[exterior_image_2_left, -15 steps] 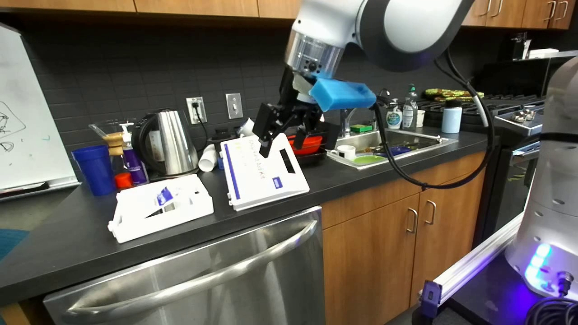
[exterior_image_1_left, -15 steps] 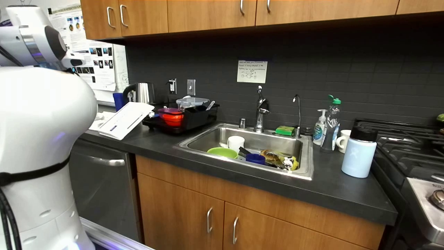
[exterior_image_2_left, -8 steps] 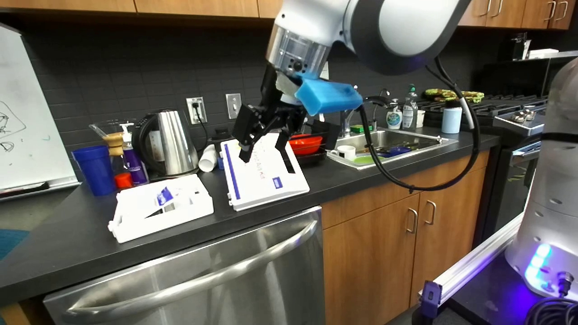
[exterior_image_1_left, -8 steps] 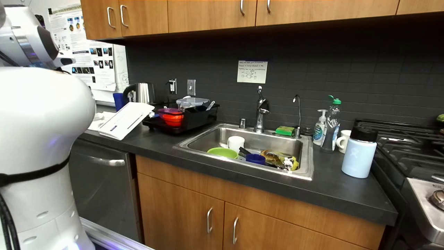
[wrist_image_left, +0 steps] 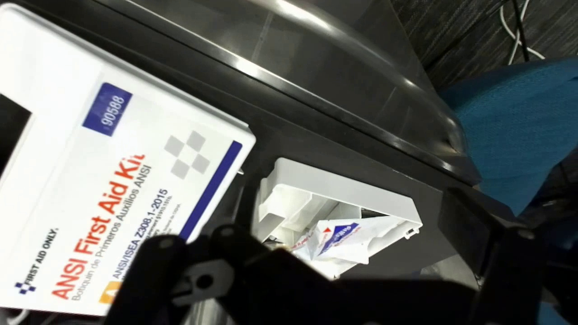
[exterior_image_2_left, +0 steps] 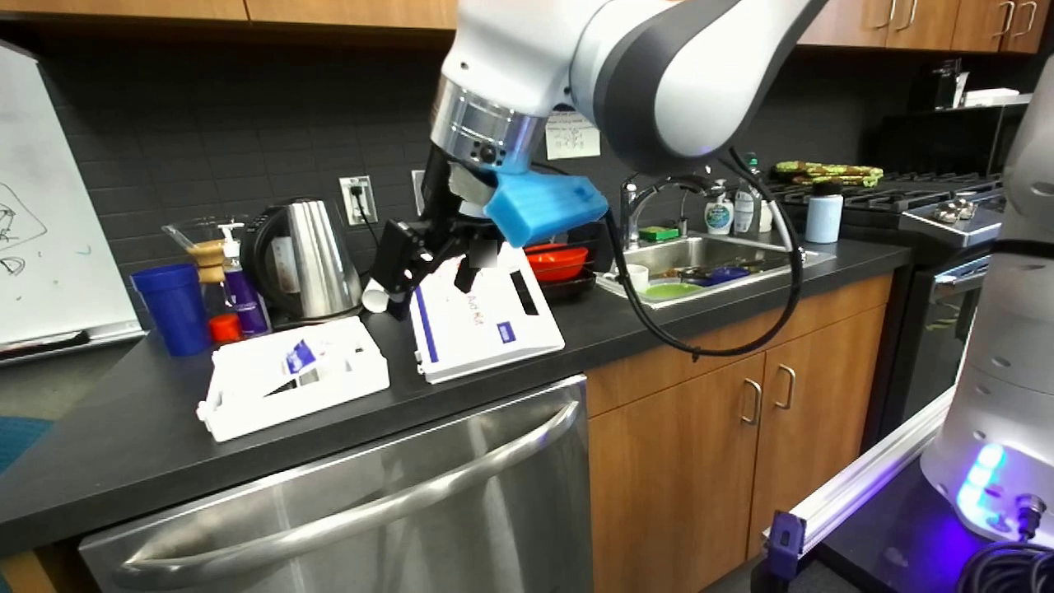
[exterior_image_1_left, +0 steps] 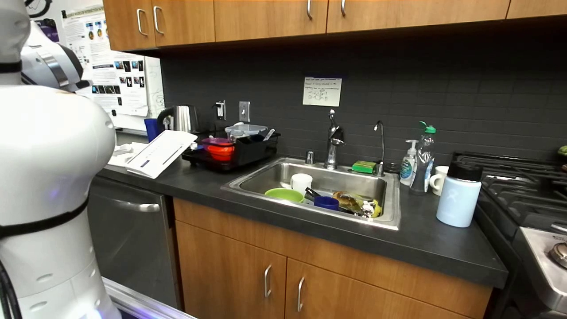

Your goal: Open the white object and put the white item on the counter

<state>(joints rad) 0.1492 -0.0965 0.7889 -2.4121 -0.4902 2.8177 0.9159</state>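
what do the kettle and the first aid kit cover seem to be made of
Kettle body: probably shiny stainless steel, given its silvery, streaked reflections.
First aid kit cover: likely molded plastic with a smooth finish, judging by its rounded corners.

Bright room light filled both exterior views, with deep shadow under the wall cupboards (exterior_image_1_left: pixel 270 20). The robot arm (exterior_image_1_left: pixel 48 128) was washed out to plain white on its upper curve, and a blue lamp (exterior_image_2_left: pixel 981 479) glared on its base (exterior_image_2_left: pixel 1021 445), spilling violet below. In an exterior view the white tray (exterior_image_2_left: pixel 305 401) lost detail to overexposure, while the pincer (exterior_image_2_left: pixel 432 298) read as near-black. In the wrist view the first aid case (wrist_image_left: pixel 122 171) had crisp large print but smudged fine lettering, and glints streaked the dishwasher (wrist_image_left: pixel 334 76)
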